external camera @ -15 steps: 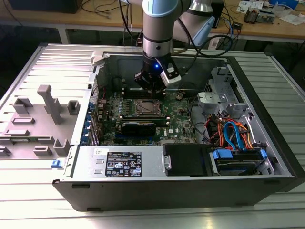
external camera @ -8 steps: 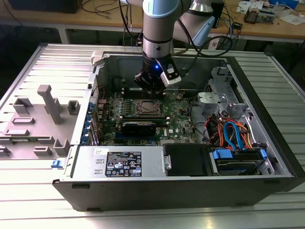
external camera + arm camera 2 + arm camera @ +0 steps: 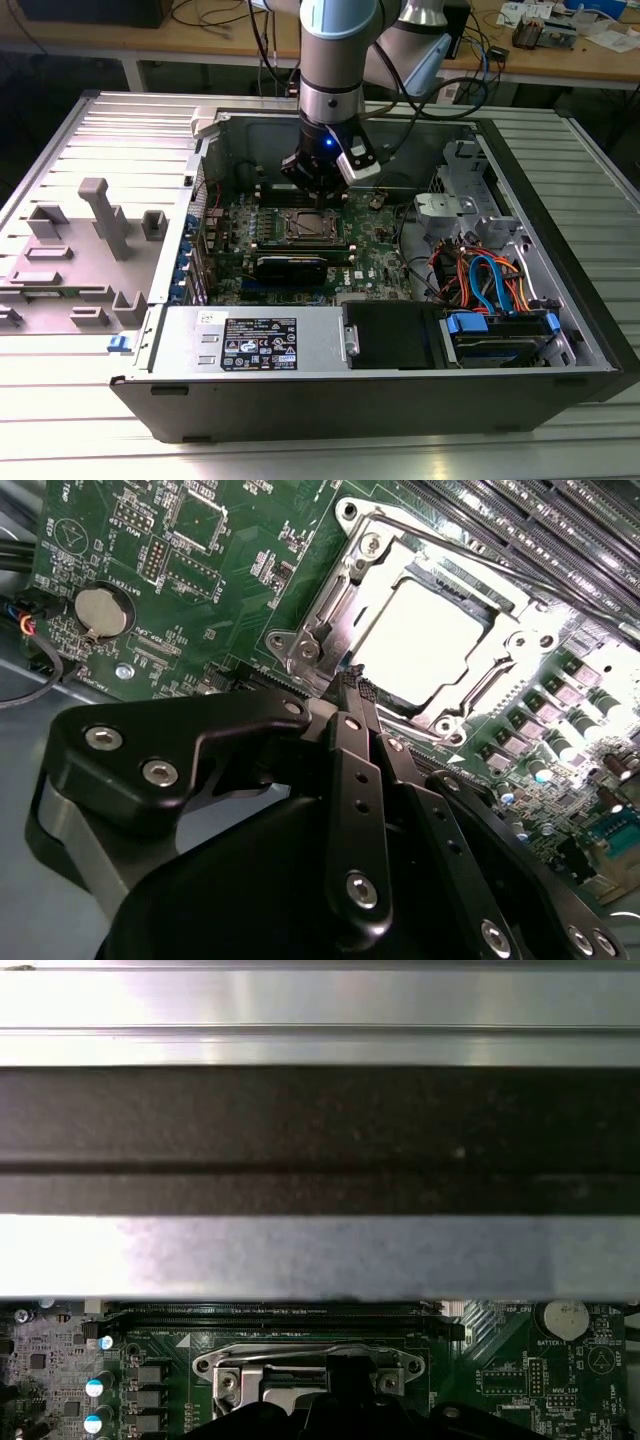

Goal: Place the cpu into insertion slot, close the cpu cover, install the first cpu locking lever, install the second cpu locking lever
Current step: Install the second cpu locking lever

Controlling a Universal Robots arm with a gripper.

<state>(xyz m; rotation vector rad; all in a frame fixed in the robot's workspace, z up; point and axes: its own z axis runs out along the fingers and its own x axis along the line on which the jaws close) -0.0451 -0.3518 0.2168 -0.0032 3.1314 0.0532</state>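
Note:
The cpu lies flat in the insertion slot on the green motherboard, its silvery top showing bright. The cpu cover is down over it and frames the chip. A thin wire locking lever runs along one side of the socket. My gripper is shut, its black fingertips pressed together right at the socket's edge beside a lever end. In the exterior view the gripper hangs straight down over the socket's far side. In the first wrist view the socket shows under the dark gripper body.
The motherboard sits inside an open computer case. Long black memory slots run beside the socket. A black card lies nearer the front. Drive cables fill the exterior view's right. A grey fixture stands outside, left.

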